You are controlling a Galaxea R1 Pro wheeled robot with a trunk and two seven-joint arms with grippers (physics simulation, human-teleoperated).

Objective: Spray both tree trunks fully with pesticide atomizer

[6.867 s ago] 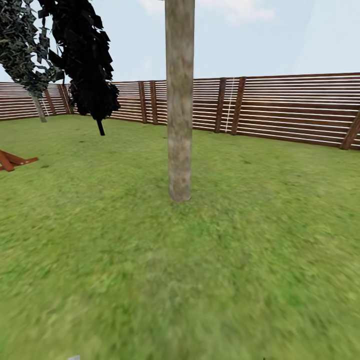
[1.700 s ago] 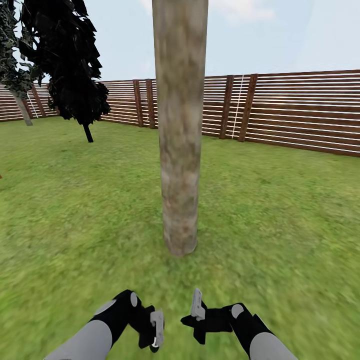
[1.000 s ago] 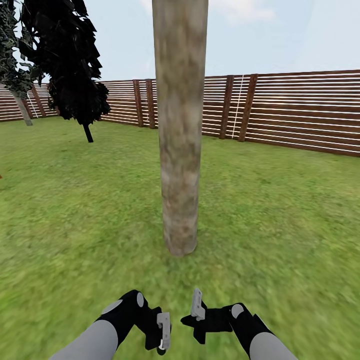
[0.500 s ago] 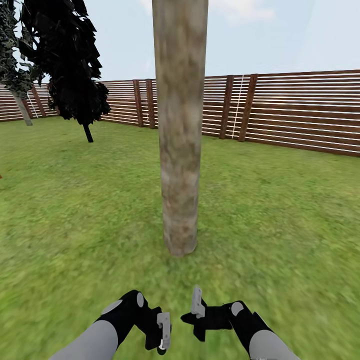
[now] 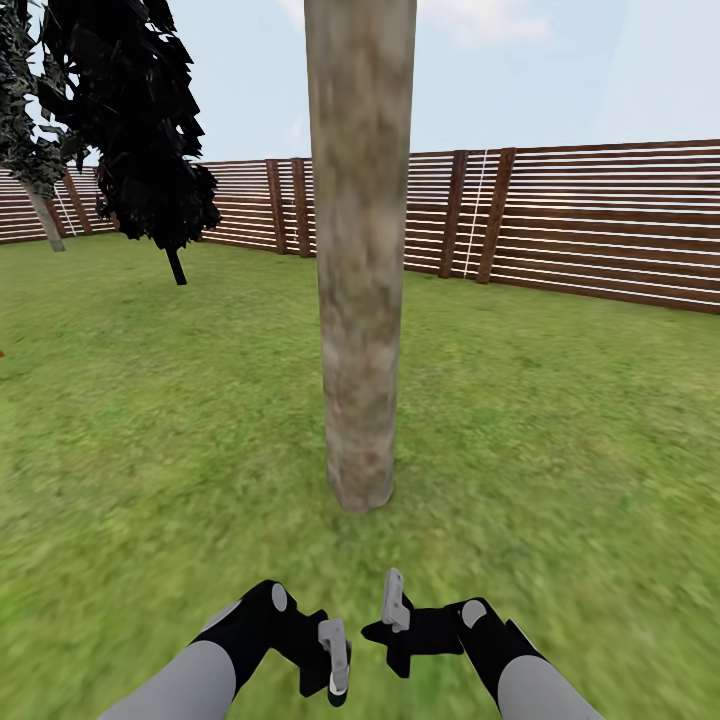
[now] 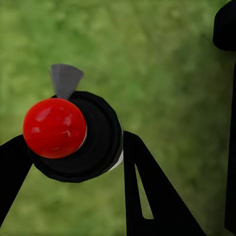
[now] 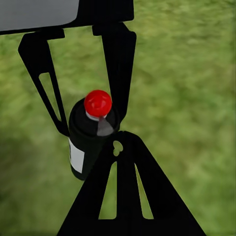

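the garden lawn (image 5: 560, 450) spread wide w/ the brown slat fence (image 5: 600, 220) behind and a dark columnar tree (image 5: 140, 130) off to the robot's left. the tree trunk (image 5: 360, 260) stood upright dead ahead, thick grey-beige bark, no white specks visible on it, so spraying looked not yet begun on this one.

both arms sat low, near the trunk's base. the left claw (image 5: 335, 655) was clenched on the pesticide atomizer (image 6: 73, 135): in the left wrist view the black bottle w/ its red button sat between the two dark fingers (image 6: 147, 196), one finger touching its side, grey nozzle tab poking out past the button. the right wrist view showed the same bottle (image 7: 91, 135) held upright-ish off the grass, white label on its flank, w/ the left claw's fingers either side of it. the right claw (image 7: 115, 142) hung just beside; whether its fingers were released or closed i couldn't tell from these views.

step in hand, by my reading: pickup done, atomizer carried to the first trunk, switching-on phase. next move prob calls for keeping the left arm low and bringing the red button to the right claw's tip to press it, then working the spray up & round the trunk. nozzle direction relative to the trunk wasn't clear yet.
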